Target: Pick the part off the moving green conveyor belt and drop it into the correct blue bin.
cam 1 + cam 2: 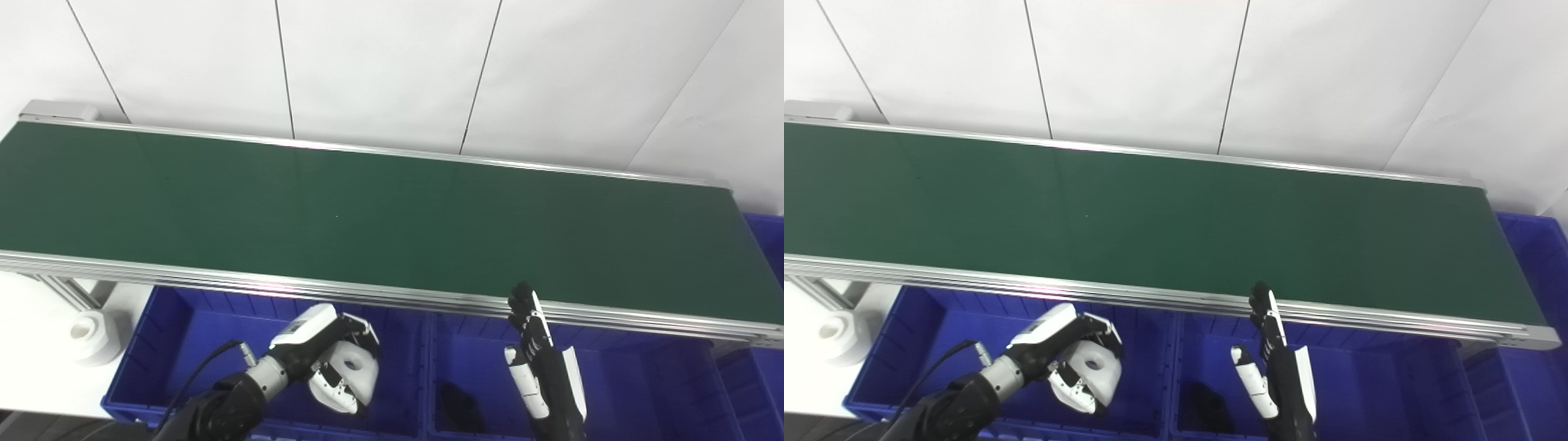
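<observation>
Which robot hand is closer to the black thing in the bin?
Right. The right hand is just beside the black thing; the left hand, holding a white part, is over the neighbouring bin.

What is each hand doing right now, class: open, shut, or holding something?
Left hand: shut on the white part, over the left blue bin.
Right hand: open, fingers straight, holding nothing.

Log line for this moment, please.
left hand: shut on white ring-shaped plastic part, over left blue plastic bin | right hand: open | green conveyor belt: no part
</observation>
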Robot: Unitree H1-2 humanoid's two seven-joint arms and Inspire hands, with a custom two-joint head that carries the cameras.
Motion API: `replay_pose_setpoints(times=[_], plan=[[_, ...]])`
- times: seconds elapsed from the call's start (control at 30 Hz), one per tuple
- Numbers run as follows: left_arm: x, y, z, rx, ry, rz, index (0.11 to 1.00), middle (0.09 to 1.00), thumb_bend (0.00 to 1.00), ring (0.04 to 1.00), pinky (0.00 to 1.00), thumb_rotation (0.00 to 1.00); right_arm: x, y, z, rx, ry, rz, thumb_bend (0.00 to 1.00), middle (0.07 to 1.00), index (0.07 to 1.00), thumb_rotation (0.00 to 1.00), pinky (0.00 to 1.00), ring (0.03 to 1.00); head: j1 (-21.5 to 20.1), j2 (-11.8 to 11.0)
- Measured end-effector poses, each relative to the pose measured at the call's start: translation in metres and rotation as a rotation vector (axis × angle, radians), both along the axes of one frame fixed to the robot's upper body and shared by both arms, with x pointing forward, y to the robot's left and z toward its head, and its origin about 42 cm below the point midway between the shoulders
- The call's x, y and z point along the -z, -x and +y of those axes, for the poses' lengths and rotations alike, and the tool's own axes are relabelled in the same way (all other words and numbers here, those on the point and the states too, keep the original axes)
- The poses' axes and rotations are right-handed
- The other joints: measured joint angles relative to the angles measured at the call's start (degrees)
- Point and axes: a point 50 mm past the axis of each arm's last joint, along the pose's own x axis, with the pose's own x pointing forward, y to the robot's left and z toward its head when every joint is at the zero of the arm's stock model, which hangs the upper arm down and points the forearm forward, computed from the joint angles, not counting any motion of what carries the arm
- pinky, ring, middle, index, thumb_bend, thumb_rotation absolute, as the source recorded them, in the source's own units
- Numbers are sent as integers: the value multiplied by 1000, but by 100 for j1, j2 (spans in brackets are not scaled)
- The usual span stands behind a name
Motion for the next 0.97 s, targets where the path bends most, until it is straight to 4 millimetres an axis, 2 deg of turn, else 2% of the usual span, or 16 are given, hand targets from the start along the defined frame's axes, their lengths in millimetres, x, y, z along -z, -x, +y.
replay_pose_setpoints(times=[0.03,0.1,0.23,0.3,0.37,0.4,0.53,0.7,0.97], plan=[[0,-1,0,-1,-8,5,967,965,646,941,857,332,0,0,0,0,0,1,725,969,990,881,947,965,9,0],[0,-2,0,-12,-12,10,994,993,716,988,926,454,0,1,0,0,0,3,723,969,990,879,944,964,9,0],[-7,-5,1,-30,13,-3,1000,1000,783,1000,975,594,1,1,-1,1,1,6,730,970,990,876,950,968,0,-9],[-9,-5,2,-42,51,2,1000,1000,790,1000,966,617,1,1,-1,0,0,6,732,969,990,876,949,967,-17,-26],[-11,-3,4,-58,119,12,1000,1000,798,1000,945,641,1,1,-1,0,0,6,732,968,989,877,946,966,-35,-35],[-12,-2,5,-66,161,17,1000,1000,814,1000,961,701,1,2,-1,0,-1,6,736,967,987,870,950,967,-35,-35],[-16,6,5,-119,399,9,1000,1000,792,1000,998,817,1,2,-2,2,-4,8,749,967,987,875,946,969,-61,-62],[-16,18,-5,-164,592,-25,1000,1000,781,1000,1000,844,2,3,-3,3,4,17,751,965,985,872,941,974,-70,-70],[-13,34,-16,-190,667,-14,1000,1000,793,1000,1000,810,1,6,-4,7,21,45,751,967,989,875,948,979,-114,-70]])
